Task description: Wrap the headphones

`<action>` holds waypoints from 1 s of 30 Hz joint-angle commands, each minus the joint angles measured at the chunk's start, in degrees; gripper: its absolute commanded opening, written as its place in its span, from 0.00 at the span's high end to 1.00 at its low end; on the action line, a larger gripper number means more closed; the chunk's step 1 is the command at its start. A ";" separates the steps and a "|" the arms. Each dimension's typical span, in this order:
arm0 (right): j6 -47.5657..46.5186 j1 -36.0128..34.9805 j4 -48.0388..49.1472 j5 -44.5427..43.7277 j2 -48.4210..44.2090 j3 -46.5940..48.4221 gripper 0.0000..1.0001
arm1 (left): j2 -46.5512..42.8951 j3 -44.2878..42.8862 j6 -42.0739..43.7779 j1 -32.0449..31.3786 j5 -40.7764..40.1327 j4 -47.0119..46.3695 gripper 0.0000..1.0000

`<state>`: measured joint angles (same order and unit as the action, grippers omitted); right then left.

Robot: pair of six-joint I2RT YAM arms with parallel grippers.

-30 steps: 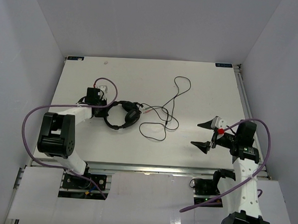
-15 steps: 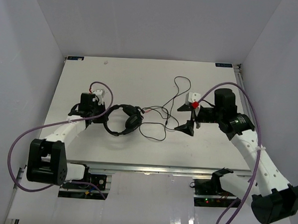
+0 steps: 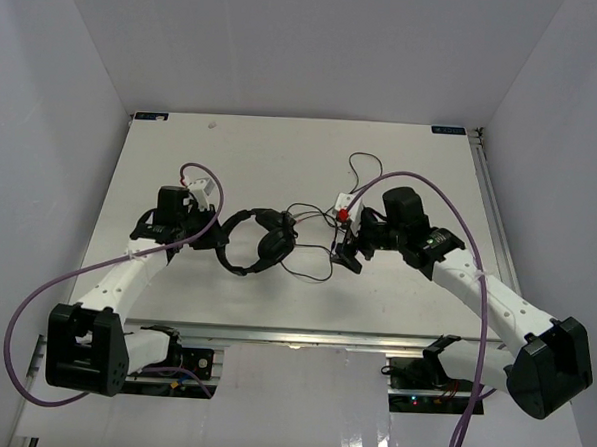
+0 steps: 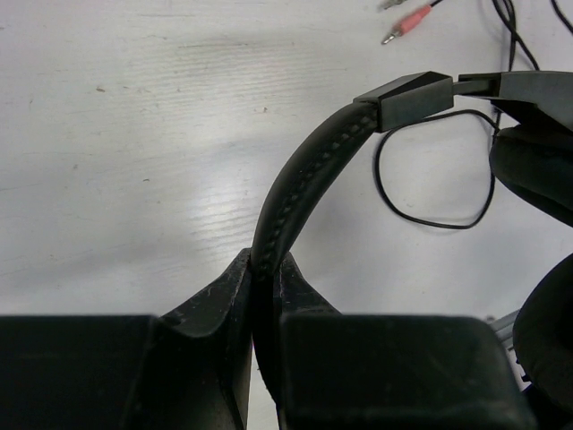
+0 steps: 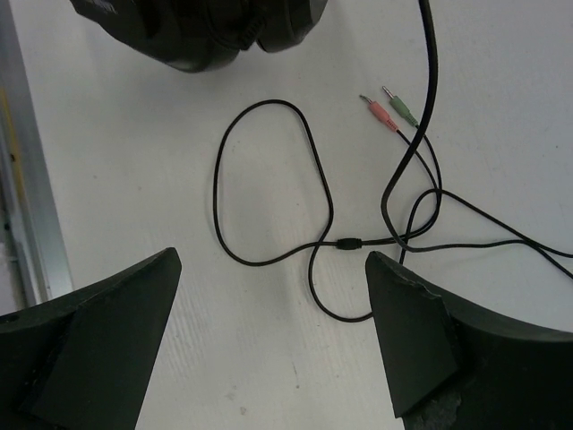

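Observation:
The black headphones (image 3: 259,244) lie left of the table's middle. Their thin black cord (image 3: 311,272) loops to the right and runs on toward the back. My left gripper (image 3: 215,241) is shut on the arched headband (image 4: 295,184), which rises from between its fingertips in the left wrist view (image 4: 264,264). An earcup (image 4: 537,161) shows at the right edge. My right gripper (image 3: 345,244) is open and empty, high over the cord. In its wrist view (image 5: 273,269) the cord's small junction piece (image 5: 349,242) lies just ahead of the jaws. The pink and green plugs (image 5: 387,111) and the earcups (image 5: 197,27) lie beyond.
Purple robot cables (image 3: 35,290) arch off both arms. A far loop of the cord (image 3: 364,167) reaches toward the back. A metal rail (image 3: 303,336) runs along the table's near edge, and white walls close in the sides and back.
My right arm has moved a little left toward the table's middle, over the cord. My left arm has stretched out and shifted the headphones slightly right.

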<state>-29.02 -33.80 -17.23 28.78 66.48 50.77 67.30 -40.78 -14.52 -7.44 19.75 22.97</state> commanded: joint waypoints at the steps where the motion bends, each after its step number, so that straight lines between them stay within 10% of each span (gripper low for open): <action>1: -8.65 0.05 9.46 -1.28 -0.65 -3.91 0.10 | -4.25 -2.90 -1.89 -0.62 4.98 1.08 1.00; 30: -0.87 6.05 25.32 18.77 12.27 -0.32 0.00 | -17.77 -8.69 -9.66 -6.77 18.90 4.08 1.00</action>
<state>-32.17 -28.71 2.43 43.98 79.96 49.08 51.39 -45.59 -20.24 -13.43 33.06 28.68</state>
